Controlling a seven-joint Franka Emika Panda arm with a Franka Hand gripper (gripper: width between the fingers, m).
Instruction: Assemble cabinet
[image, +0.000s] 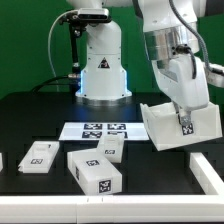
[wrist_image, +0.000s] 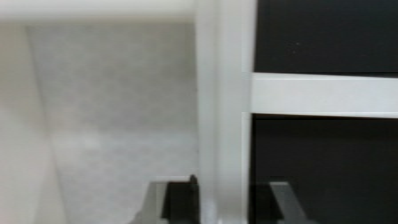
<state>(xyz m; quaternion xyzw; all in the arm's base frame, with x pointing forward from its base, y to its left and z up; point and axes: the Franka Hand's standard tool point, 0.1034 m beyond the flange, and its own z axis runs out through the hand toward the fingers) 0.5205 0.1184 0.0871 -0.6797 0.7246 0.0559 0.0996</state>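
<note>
The cabinet (image: 163, 125), a large white thin-walled box frame with a black-and-white tag, is held tilted above the black table at the exterior view's right. My gripper (image: 181, 108) comes down on it from above and is shut on one of its thin walls. In the wrist view that white wall (wrist_image: 226, 110) runs straight between the two dark fingers (wrist_image: 175, 202), with the table's white rail showing beyond it on one side. My gripper (wrist_image: 228, 203) pinches the wall's edge. The cabinet's inside is mostly hidden.
The marker board (image: 100, 130) lies flat mid-table in front of the robot base (image: 103, 70). Three smaller white tagged blocks (image: 97, 170) (image: 40, 157) lie nearer the front, at the exterior view's left. A white rail (image: 208, 172) borders the right front corner.
</note>
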